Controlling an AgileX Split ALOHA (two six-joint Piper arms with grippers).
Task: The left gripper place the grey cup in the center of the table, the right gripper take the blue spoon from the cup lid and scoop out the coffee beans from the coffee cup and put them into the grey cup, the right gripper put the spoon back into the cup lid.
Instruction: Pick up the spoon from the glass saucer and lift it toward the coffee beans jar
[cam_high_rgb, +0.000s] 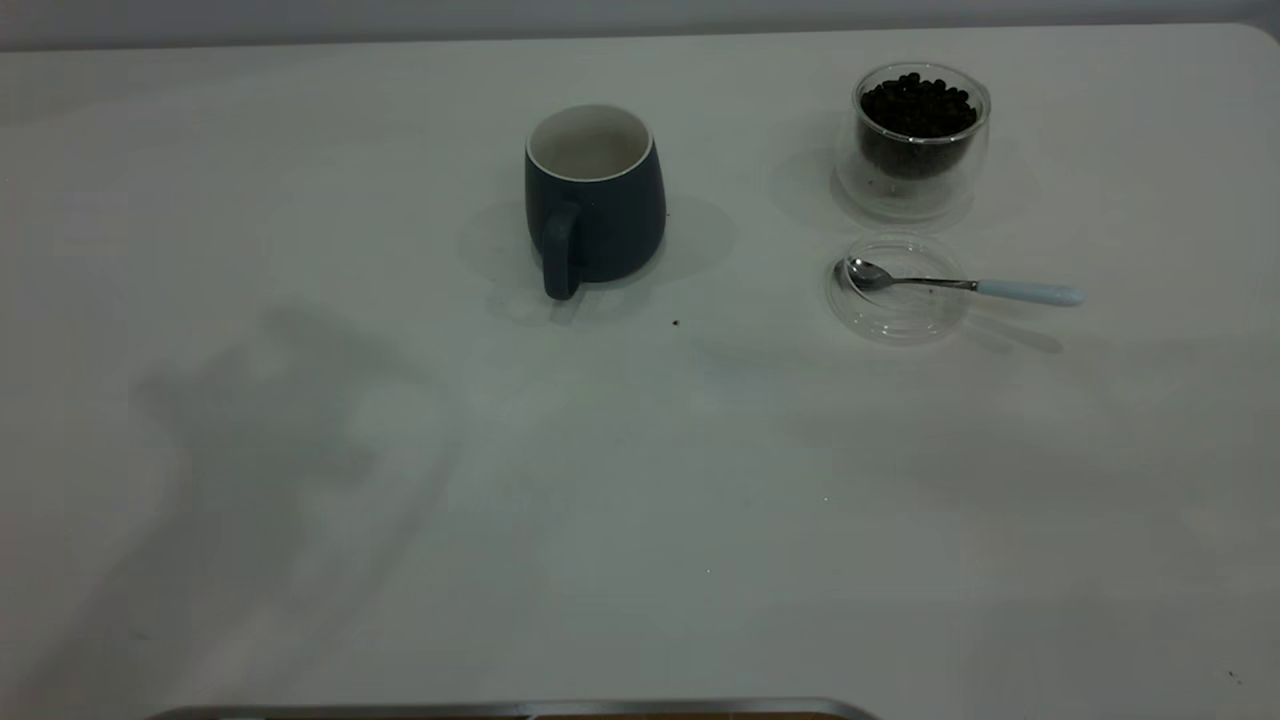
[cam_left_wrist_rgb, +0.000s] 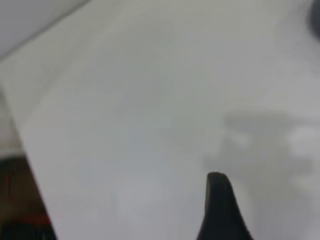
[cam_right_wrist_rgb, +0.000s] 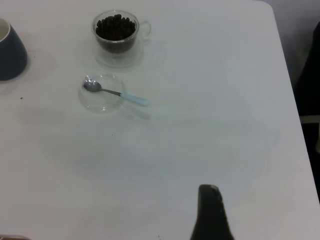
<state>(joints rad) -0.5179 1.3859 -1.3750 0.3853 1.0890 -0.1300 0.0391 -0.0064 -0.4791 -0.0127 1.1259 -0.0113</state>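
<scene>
Neither gripper is showing in the exterior view, so I can't tell from there how their fingers are standing. What's showing is the grey cup (cam_high_rgb: 594, 200) sitting upright near the middle of the table (cam_high_rgb: 400, 500), empty, well apart from the coffee cup (cam_high_rgb: 918, 135) full of coffee beans (cam_high_rgb: 918, 105). Just beside the coffee cup, the cup lid (cam_high_rgb: 895, 290) is holding the blue spoon (cam_high_rgb: 960, 285), handle sticking out away from the grey cup. Left wrist view is giving one dark fingertip (cam_left_wrist_rgb: 220, 200) over bare table, jaws undetermined. Right wrist view is looking at the coffee cup and spoon from far off, one fingertip (cam_right_wrist_rgb: 210, 210) only. So I'd say placing is done, scooping isn't started.
</scene>
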